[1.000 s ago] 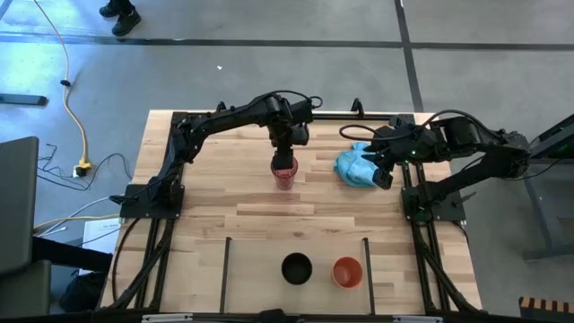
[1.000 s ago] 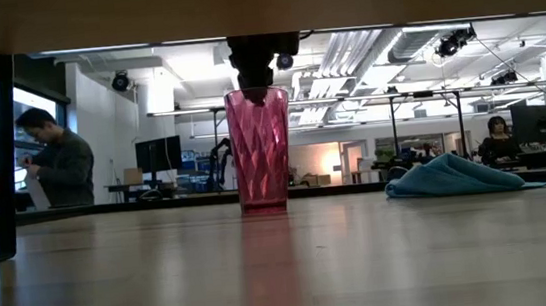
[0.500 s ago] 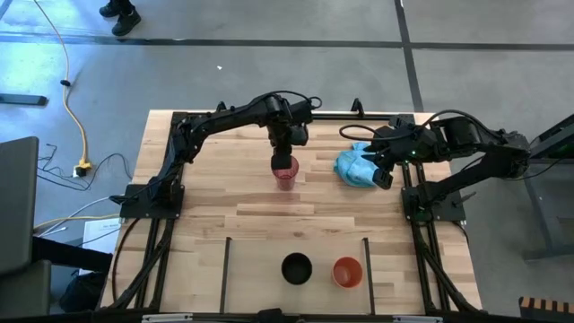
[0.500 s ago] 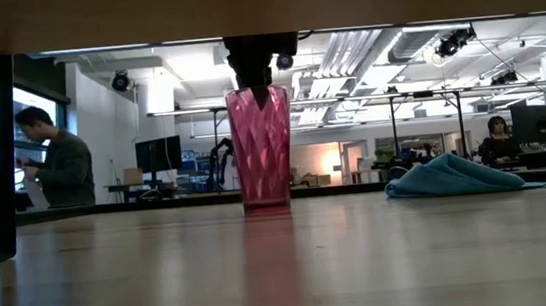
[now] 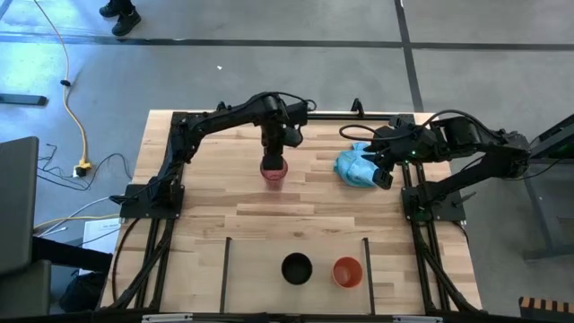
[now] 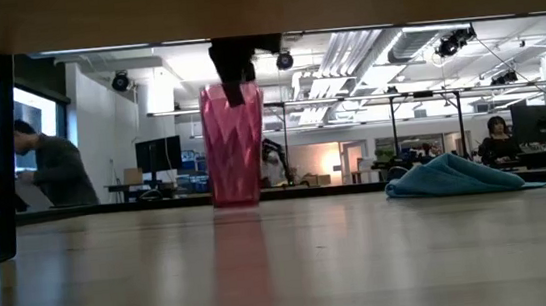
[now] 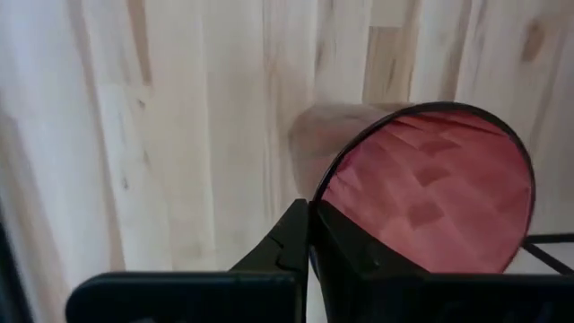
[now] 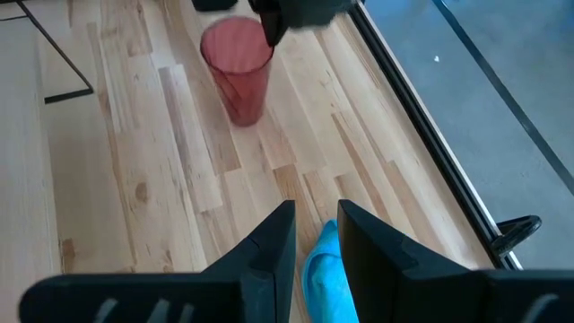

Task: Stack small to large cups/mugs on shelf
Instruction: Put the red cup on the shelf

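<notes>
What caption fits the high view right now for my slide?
Left gripper pinches the red-pink cup by its rim mid-table; black cup and orange cup sit on the shelf.

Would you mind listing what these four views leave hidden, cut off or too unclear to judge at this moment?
- Low view: the left gripper is cut off above by the dark edge along the top.
- Low view: whether the red-pink cup touches the table is unclear; it looks blurred.
- Left wrist view: the rim at the fingers is visible, but their outer tips are hidden behind it.
- Right wrist view: the right gripper hides most of the blue cloth.
</notes>
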